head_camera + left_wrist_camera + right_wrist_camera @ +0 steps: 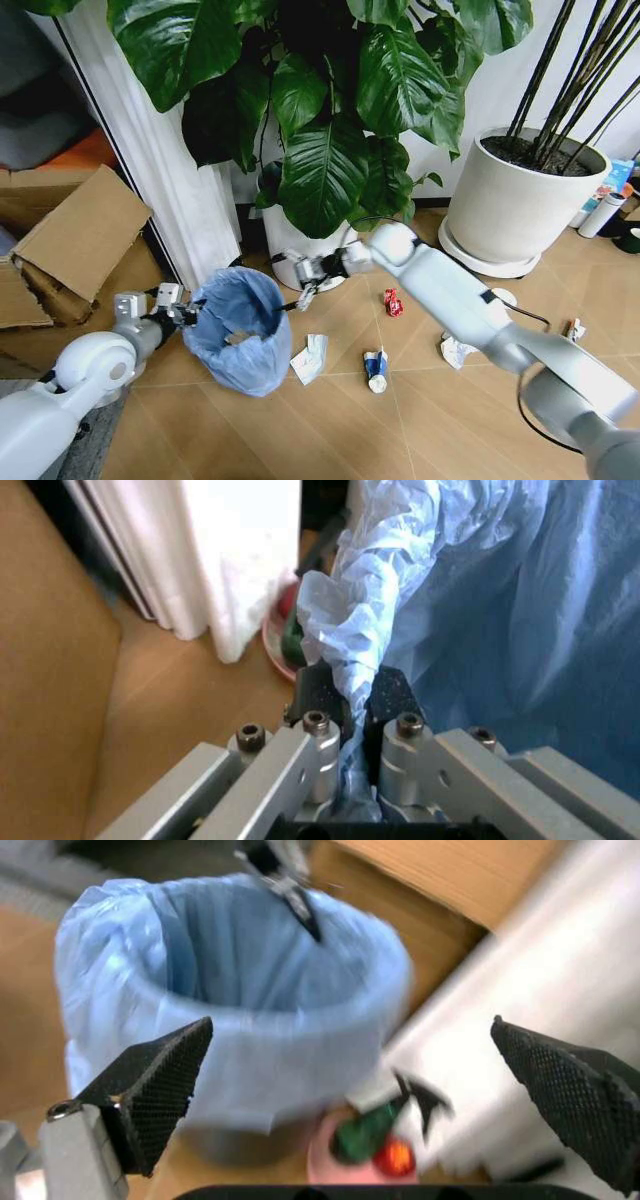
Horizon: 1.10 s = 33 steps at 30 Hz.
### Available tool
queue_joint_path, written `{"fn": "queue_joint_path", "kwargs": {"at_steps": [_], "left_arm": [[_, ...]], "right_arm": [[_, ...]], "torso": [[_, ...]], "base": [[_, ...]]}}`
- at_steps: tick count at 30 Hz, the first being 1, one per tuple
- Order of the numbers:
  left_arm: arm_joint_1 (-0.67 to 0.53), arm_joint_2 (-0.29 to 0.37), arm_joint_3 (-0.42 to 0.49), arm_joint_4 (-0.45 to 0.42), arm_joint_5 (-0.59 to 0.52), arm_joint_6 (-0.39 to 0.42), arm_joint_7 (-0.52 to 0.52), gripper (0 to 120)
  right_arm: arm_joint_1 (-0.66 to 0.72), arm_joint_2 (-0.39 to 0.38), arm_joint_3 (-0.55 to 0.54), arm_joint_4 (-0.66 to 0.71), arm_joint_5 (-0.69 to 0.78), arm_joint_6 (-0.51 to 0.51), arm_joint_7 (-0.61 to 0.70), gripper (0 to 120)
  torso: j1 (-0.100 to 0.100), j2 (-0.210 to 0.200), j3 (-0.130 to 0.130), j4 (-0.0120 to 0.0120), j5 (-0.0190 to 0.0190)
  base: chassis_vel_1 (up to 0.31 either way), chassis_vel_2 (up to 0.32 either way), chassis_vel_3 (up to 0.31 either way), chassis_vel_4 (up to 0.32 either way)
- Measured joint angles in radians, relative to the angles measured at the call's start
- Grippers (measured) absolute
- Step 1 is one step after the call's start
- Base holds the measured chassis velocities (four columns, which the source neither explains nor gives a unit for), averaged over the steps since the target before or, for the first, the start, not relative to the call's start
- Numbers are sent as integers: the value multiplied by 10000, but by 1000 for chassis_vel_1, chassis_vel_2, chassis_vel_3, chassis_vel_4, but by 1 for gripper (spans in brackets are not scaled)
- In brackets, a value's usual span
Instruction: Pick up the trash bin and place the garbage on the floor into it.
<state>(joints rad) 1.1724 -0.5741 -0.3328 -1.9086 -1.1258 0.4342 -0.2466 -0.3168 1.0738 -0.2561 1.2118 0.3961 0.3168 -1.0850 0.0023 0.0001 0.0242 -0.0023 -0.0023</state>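
The left arm reaches forward and low from the lower left of the head view, its left gripper (180, 310) clamped tight with both fingers (318, 694) pinching a fold of the trash bin's (240, 330) blue liner. The right arm stretches across from the lower right, elbow bent, its right gripper (305, 275) spread wide.

A lived-in home corner is suggested: herringbone wood-look floor (440, 400), large leafy houseplants in white pots (520, 205), a white curtain (170, 160) and open cardboard boxes (70, 240) are seen beside a wall.
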Motion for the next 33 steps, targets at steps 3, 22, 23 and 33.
{"fn": "queue_joint_path", "kwargs": {"at_steps": [3, 22, 23, 33], "left_arm": [[252, -17, -273, -23, 77, 1, 10, 0], [814, -224, -962, -498, 209, 6, -56, 0], [941, -224, -1064, -553, 210, 10, -64, 0], [1951, -105, -1866, -853, 245, 18, -49, 0]], "right_arm": [[-871, -803, 505, 463, 761, -336, 379, 100], [-6251, -1431, 2381, 1895, 2688, -1875, 8487, 100], [-6393, -1347, 2401, 1908, 2810, -2066, 8992, 100], [-7302, -787, 2456, 2173, 4269, -3520, 11734, 100]], "torso": [[3, -1, 3, -9, 15], [0, 0, 1, 2, 6], [0, 0, 2, 0, 1], [1, 0, 2, -3, 3]], "base": [[0, 0, 0, 0], [0, 0, 0, 0], [0, 0, 0, 0], [0, 0, 0, 0]]}}
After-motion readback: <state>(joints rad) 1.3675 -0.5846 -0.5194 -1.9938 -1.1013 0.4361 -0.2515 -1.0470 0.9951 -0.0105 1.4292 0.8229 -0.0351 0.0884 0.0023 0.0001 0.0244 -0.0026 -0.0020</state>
